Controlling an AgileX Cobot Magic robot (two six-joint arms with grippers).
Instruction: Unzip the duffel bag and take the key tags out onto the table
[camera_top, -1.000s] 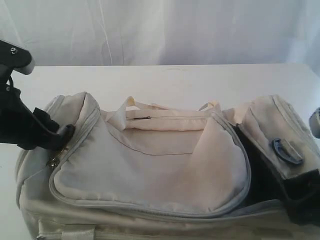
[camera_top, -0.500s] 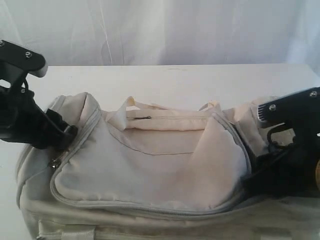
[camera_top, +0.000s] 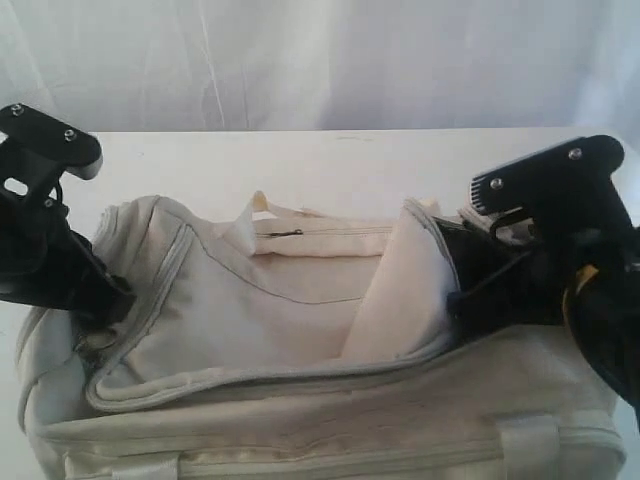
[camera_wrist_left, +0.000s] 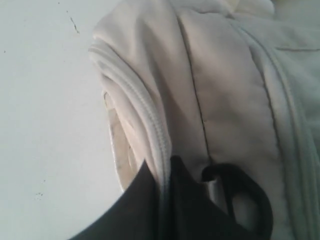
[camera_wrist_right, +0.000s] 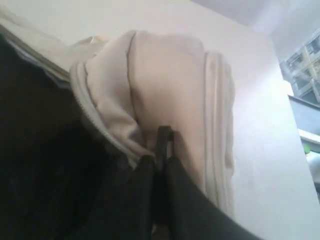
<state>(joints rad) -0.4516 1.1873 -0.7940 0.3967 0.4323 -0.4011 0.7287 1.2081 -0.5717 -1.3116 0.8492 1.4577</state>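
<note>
**Operator:** List the items by count, largest first.

**Technician:** One counter (camera_top: 350, 160), white and flat. One duffel bag (camera_top: 250, 310) in cream fabric, lying on the counter. Two end effectors, one at each end of the bag. One top flap (camera_top: 400, 290) on the bag. One small zip pull (camera_top: 291, 235), dark, near the bag's far top edge.

**Operator:** Give the condition of each end effector.

**Technician:** The left end effector (camera_top: 105, 300) is at the bag's left end. Its fingers (camera_wrist_left: 150, 210) are together, clamped on the duffel bag at its zip seam (camera_wrist_left: 155, 125). A dark loop (camera_wrist_left: 240, 197) sits just beside them; I cannot tell whether it is a pull. The right end effector (camera_top: 455, 300) is at the bag's right end. Its fingers (camera_wrist_right: 185, 200) are pressed together, pinching a dark tab (camera_wrist_right: 163, 137) on that end of the bag.

**Operator:** Describe the bag opening.

**Technician:** The flap's right part stands lifted and folded toward the bag's middle. Dark lining (camera_wrist_right: 40, 150) shows beneath it. The interior is too dark to make out any contents.

**Operator:** Report edges and clearance.

**Technician:** Bare counter runs behind the bag across its full width, up to the far edge, which meets a white curtain (camera_top: 320, 60). A narrow bare strip lies off the bag's left end. The bag's near side runs out of view.
</note>
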